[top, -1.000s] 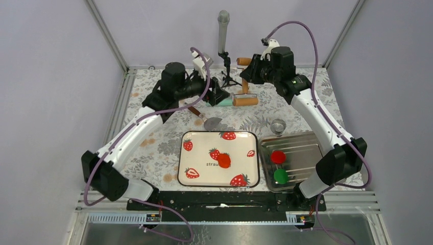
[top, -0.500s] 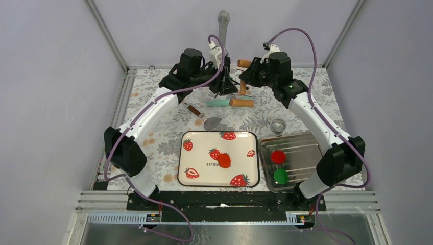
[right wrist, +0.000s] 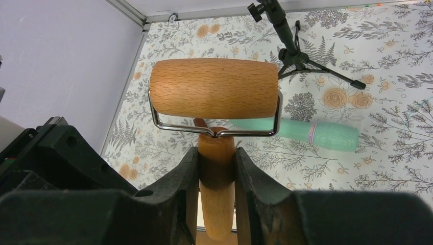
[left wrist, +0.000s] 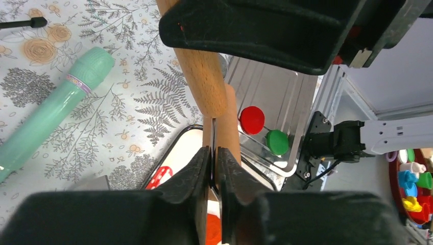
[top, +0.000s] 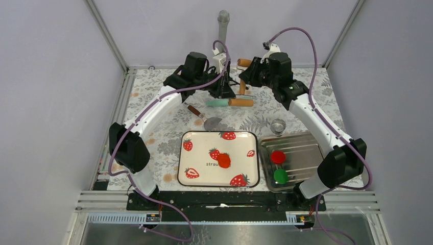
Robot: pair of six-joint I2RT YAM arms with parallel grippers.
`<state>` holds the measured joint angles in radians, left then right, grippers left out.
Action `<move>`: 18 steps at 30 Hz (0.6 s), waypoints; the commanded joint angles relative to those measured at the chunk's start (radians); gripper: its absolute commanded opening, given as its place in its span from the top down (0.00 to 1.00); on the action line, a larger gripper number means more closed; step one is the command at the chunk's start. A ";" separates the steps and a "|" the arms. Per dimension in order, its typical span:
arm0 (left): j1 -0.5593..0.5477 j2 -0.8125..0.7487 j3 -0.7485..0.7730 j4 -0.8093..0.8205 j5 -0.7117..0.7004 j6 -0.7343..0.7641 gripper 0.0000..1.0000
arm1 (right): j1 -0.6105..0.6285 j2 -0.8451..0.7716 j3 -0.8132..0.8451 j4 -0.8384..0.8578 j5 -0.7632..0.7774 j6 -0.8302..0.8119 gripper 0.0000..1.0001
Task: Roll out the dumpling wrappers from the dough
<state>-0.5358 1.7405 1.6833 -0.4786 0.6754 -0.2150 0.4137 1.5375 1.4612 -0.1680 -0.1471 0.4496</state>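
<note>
The dough (top: 223, 160) is a small orange-red lump on the strawberry-print tray (top: 196, 176). No dumpling wrappers are in view. At the back of the table my right gripper (top: 246, 80) (right wrist: 216, 153) is shut on the wooden handle (right wrist: 216, 204) of a roller. The roller's drum (top: 240, 102) (right wrist: 214, 88) sits in a wire frame (right wrist: 163, 121). My left gripper (top: 225, 92) (left wrist: 213, 150) meets the roller from the left. Its jaws are pressed together on the thin wire frame beside the drum (left wrist: 231, 127).
A teal toy microphone (top: 218, 102) (left wrist: 51, 112) lies just below the roller. A scraper (top: 210, 122) and a metal ring cutter (top: 278, 126) lie nearer the trays. The steel tray (top: 306, 140) holds a crimson disc (top: 277, 156) and a green disc (top: 280, 176). A microphone stand (top: 223, 30) stands behind.
My left arm has swung right and back to the roller, and its jaws have closed from wide open onto the frame. The right gripper has kept its hold and barely moved.
</note>
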 commanded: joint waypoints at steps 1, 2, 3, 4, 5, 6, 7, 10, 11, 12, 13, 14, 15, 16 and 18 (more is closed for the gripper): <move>0.000 0.010 0.049 -0.013 0.028 0.017 0.93 | 0.010 -0.047 0.011 0.090 0.018 0.000 1.00; 0.001 0.012 0.050 -0.017 0.028 0.021 0.99 | 0.010 -0.045 0.009 0.089 0.016 -0.001 1.00; 0.000 0.013 0.049 -0.020 0.027 0.026 1.00 | 0.010 -0.045 0.006 0.091 0.009 -0.004 1.00; 0.000 0.012 0.049 -0.023 0.027 0.035 1.00 | 0.010 -0.044 0.004 0.092 -0.003 -0.010 1.00; 0.002 0.011 0.049 -0.031 0.029 0.049 1.00 | 0.010 -0.045 0.000 0.089 -0.023 -0.020 1.00; 0.004 0.012 0.052 -0.041 0.037 0.066 1.00 | 0.010 -0.047 0.000 0.076 -0.048 -0.043 1.00; 0.009 0.011 0.056 -0.060 0.053 0.091 1.00 | 0.010 -0.052 0.003 0.052 -0.078 -0.070 0.97; 0.041 0.001 0.051 -0.117 0.141 0.174 1.00 | -0.016 -0.086 0.014 -0.071 -0.250 -0.208 0.57; 0.053 -0.006 0.043 -0.145 0.169 0.221 1.00 | -0.033 -0.102 0.016 -0.125 -0.318 -0.254 0.44; 0.062 -0.016 0.036 -0.186 0.187 0.294 1.00 | -0.062 -0.118 0.017 -0.170 -0.406 -0.301 0.34; 0.068 -0.027 0.026 -0.252 0.206 0.369 1.00 | -0.112 -0.135 0.015 -0.215 -0.541 -0.333 0.28; 0.069 -0.038 0.021 -0.310 0.218 0.466 1.00 | -0.152 -0.157 0.016 -0.253 -0.628 -0.361 0.25; 0.069 -0.049 0.015 -0.376 0.223 0.568 1.00 | -0.193 -0.165 0.023 -0.290 -0.714 -0.390 0.22; 0.067 -0.060 0.005 -0.427 0.227 0.681 1.00 | -0.224 -0.164 0.056 -0.348 -0.788 -0.453 0.21; 0.065 -0.089 -0.022 -0.498 0.235 0.817 1.00 | -0.240 -0.138 0.147 -0.521 -0.849 -0.662 0.20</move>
<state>-0.4652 1.7470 1.6833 -0.7849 0.8059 0.2047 0.2409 1.4277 1.4689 -0.4171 -0.6720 0.1284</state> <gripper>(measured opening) 0.036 0.788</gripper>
